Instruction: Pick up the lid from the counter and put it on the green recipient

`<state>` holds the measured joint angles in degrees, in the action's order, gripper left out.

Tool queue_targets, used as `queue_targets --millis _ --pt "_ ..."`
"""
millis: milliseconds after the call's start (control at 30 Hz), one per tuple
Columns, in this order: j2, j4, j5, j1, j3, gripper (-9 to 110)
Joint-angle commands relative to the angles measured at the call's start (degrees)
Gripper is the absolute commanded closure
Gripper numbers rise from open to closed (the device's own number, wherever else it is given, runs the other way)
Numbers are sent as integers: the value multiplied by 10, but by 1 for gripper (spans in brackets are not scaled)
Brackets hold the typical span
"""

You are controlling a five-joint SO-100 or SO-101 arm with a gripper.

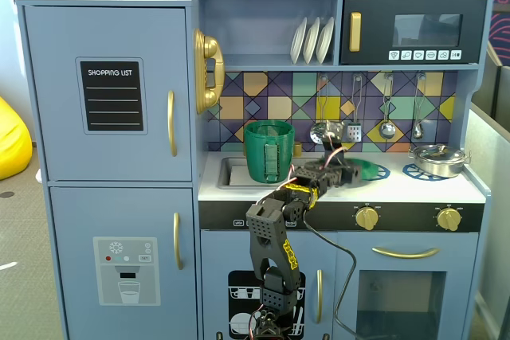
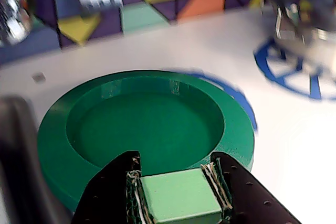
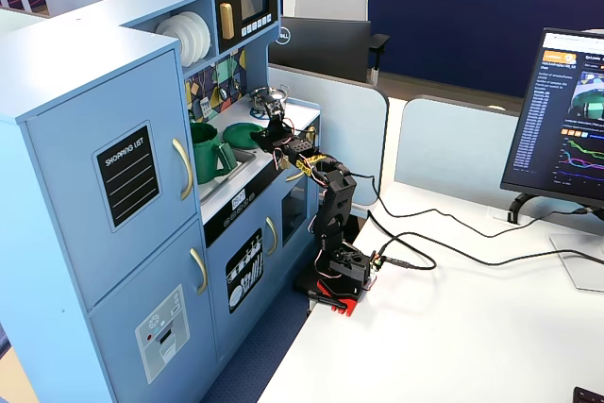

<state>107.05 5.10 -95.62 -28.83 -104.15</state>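
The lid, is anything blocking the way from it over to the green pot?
Nothing visible stands between them. The lid lies on the white counter, right of the green pot in that fixed view; the gripper reaches in at the lid's near edge.

Bright even indoor light, sharp fixed views, wrist view blurred

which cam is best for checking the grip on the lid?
Wrist view: the lid fills the frame, and the gripper is shut on its light green handle. In both fixed views the lid is a small green sliver, grip hidden.
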Motion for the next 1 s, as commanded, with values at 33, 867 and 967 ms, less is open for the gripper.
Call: queue_targets --millis 33,867,967 --pt "27 69 19 28 148 102" --pt "53 361 -4 239 443 102" --pt "53 366 -15 258 438 102"
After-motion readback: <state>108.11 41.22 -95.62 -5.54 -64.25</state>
